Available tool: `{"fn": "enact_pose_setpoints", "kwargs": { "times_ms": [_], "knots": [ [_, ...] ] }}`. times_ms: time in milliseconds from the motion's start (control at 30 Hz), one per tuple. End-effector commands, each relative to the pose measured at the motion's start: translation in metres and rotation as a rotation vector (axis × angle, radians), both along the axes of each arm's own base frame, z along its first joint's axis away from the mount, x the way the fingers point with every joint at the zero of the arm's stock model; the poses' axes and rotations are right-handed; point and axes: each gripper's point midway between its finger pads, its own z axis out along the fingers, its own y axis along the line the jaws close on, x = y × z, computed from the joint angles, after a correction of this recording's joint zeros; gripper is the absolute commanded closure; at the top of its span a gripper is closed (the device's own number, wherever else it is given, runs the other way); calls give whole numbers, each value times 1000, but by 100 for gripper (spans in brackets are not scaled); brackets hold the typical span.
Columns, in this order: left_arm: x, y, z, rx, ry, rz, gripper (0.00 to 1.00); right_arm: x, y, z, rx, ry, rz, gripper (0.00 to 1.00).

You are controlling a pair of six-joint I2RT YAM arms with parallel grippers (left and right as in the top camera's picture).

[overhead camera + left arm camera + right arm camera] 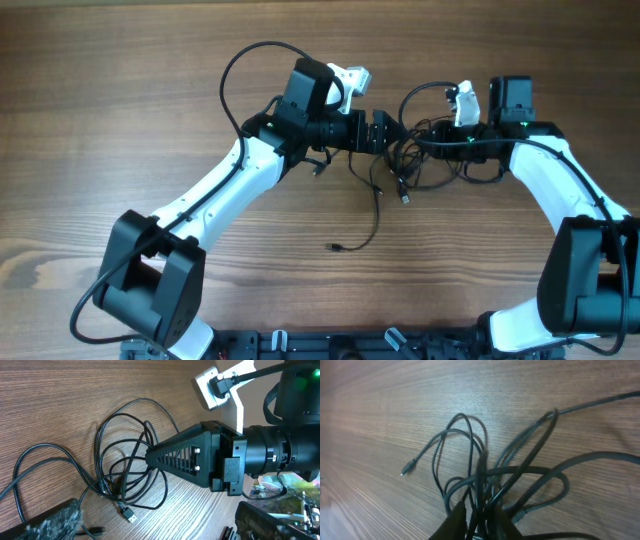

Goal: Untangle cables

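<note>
Thin black knotted cables point(481, 472) on wooden bench point(120, 100) — right tool point(477, 512) clamped on them; left tool point(392, 133) just beside, open.

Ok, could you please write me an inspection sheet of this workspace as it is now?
Surface: wooden table, brown grain.
Job's things: cables in one tangled bundle between the arms; one strand trails toward the front, its plug end lying free.
Clutter: nothing seen.
Grippers: right hand closed on strands of the bundle; left hand at the bundle, open.
Cables: thick arm wire loops beside the left arm, apart from the bundle.
Surroundings: blurred coloured things past the table edge, not identifiable.
</note>
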Motion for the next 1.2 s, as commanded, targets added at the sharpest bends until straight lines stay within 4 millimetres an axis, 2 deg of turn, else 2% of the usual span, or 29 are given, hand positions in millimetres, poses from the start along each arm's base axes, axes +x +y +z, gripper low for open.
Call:
{"fn": "enact_pose_setpoints", "kwargs": {
  "times_ms": [0, 67, 100, 133, 233, 267, 300, 433, 500, 533, 600, 700, 800, 833, 867, 967, 1033, 1100, 1167],
  "knots": [
    [1, 0, -4, 10, -7, -7, 0, -8, -14, -19, -101, 50, -22, 88],
    [1, 0, -5, 10, -6, -7, 0, -12, -21, -24, -145, 76, -37, 81],
    [1, 0, -5, 10, -6, -7, 0, -13, -21, -24, -144, 82, -39, 80],
    [1, 0, -5, 10, -6, -7, 0, -14, -22, -24, -145, 85, -39, 74],
    [0, 0, -5, 10, -5, -7, 0, -13, -36, -25, -200, 133, -129, 49],
    [0, 0, -6, 14, 0, -7, 0, -14, -41, -18, -215, 154, -147, 32],
    [-1, 1, -7, 18, 7, -7, 0, -13, -45, -8, -225, 161, -156, 26],
    [-1, 2, -9, 27, 9, 0, 0, 0, -50, 30, -242, 68, -153, 25],
    [1, 4, -10, 36, 4, 12, 0, 4, -50, 30, -244, 46, -151, 29],
    [1, 4, -10, 36, 4, 12, 0, 3, -50, 26, -247, 42, -139, 35],
    [1, 4, -10, 36, 5, 12, 0, -12, -38, 16, -208, 76, -64, 49],
    [1, 4, -10, 36, 4, 12, 0, -26, -36, 1, -210, 110, -23, 52],
    [1, 4, -10, 38, 7, 12, 0, -32, -35, -12, -206, 141, -15, 62],
    [0, 4, -11, 40, 10, 12, 0, -30, -35, -12, -204, 134, -17, 74],
    [0, 4, -11, 41, 12, 12, 0, -28, -33, -10, -191, 122, -14, 82],
    [-1, 5, -12, 44, 17, 12, 0, -26, -32, -10, -186, 113, -11, 82],
    [-1, 5, -12, 44, 17, 12, 0, -28, -32, -16, -190, 126, 4, 82],
    [-1, 5, -13, 45, 20, 12, 0, -35, -32, -31, -188, 170, 8, 92],
    [-2, 6, -14, 50, 28, 11, 0, -36, -31, -32, -182, 172, 8, 96]
  ]
}}
